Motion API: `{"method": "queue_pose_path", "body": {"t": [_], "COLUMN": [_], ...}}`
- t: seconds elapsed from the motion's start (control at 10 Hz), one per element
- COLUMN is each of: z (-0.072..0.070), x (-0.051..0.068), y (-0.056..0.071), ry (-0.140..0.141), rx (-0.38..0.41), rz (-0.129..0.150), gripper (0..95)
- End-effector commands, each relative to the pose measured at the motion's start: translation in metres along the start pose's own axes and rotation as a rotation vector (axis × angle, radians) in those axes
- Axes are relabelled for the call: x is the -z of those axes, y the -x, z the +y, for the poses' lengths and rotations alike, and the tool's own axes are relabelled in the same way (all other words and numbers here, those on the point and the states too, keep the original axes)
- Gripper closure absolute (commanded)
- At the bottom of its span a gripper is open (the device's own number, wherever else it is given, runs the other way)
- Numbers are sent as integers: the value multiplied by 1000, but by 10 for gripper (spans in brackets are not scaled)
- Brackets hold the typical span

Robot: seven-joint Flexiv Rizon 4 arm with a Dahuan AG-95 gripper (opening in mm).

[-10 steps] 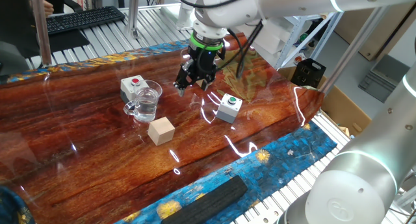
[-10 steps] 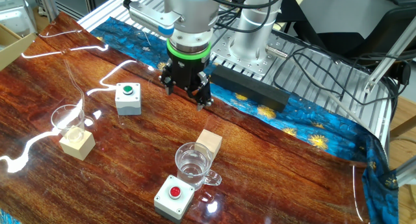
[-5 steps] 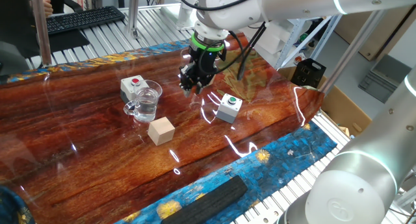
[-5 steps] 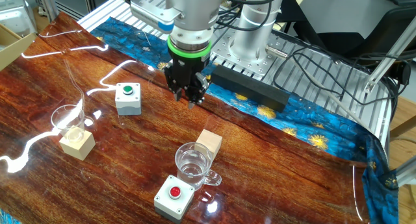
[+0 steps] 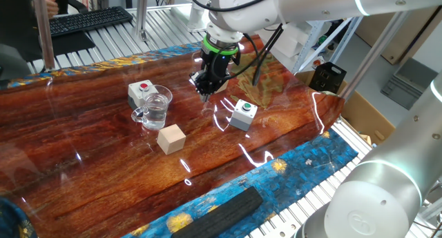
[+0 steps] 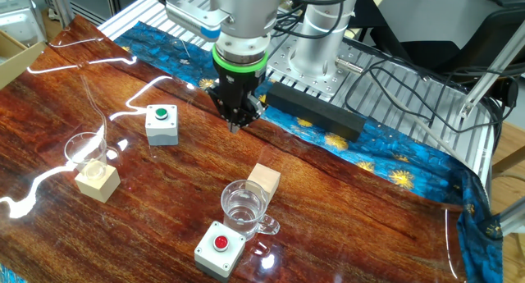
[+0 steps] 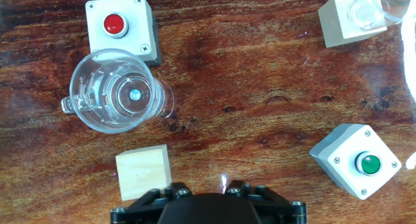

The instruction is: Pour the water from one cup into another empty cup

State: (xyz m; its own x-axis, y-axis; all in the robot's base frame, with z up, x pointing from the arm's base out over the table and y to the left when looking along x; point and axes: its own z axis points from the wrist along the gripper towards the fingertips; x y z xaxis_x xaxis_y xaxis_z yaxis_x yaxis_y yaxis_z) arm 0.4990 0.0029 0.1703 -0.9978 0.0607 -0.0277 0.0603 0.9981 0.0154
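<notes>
The clear glass mug [image 5: 156, 107] with a side handle stands on the wooden table, a fair amount of water in it. It also shows in the other fixed view [image 6: 244, 207] and at the upper left of the hand view [image 7: 116, 91]. The smaller handleless clear cup [image 6: 86, 149] stands far from it on top of a wooden cube, at the top right corner of the hand view [image 7: 377, 6]. My gripper [image 6: 238, 123] hangs above the table between mug and cup, fingers drawn together on nothing; it also shows in both fixed views [image 5: 205, 92]. The hand view shows only the gripper's base.
A red-button box [image 7: 119, 26] sits right by the mug, and a wooden cube [image 7: 143, 174] lies just below it. A green-button box [image 7: 356, 161] sits at the lower right. A second cube [image 7: 341, 23] touches the small cup. A black bar [image 6: 316, 111] lies at the table edge.
The gripper's fingers, spread apart a second ago, have closed together. The hand has stayed over the same spot. Mug, cup, cubes and boxes have not moved.
</notes>
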Motion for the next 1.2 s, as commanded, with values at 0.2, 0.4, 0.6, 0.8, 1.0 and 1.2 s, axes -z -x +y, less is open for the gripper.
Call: {"method": "queue_pose_path", "body": {"t": [0.2, 0.4, 0.6, 0.8, 1.0, 1.2], "z": [7, 14, 20, 29, 36, 47], "x": [0, -3, -5, -5, -5, -5], "y": [0, -1, -1, 4, 7, 14], "ry": [9, 18, 20, 21, 21, 14], "rx": [-2, -1, -3, 8, 27, 32], "rz": [4, 5, 5, 15, 19, 18], "gripper": [950, 950, 950, 950, 950, 950]}}
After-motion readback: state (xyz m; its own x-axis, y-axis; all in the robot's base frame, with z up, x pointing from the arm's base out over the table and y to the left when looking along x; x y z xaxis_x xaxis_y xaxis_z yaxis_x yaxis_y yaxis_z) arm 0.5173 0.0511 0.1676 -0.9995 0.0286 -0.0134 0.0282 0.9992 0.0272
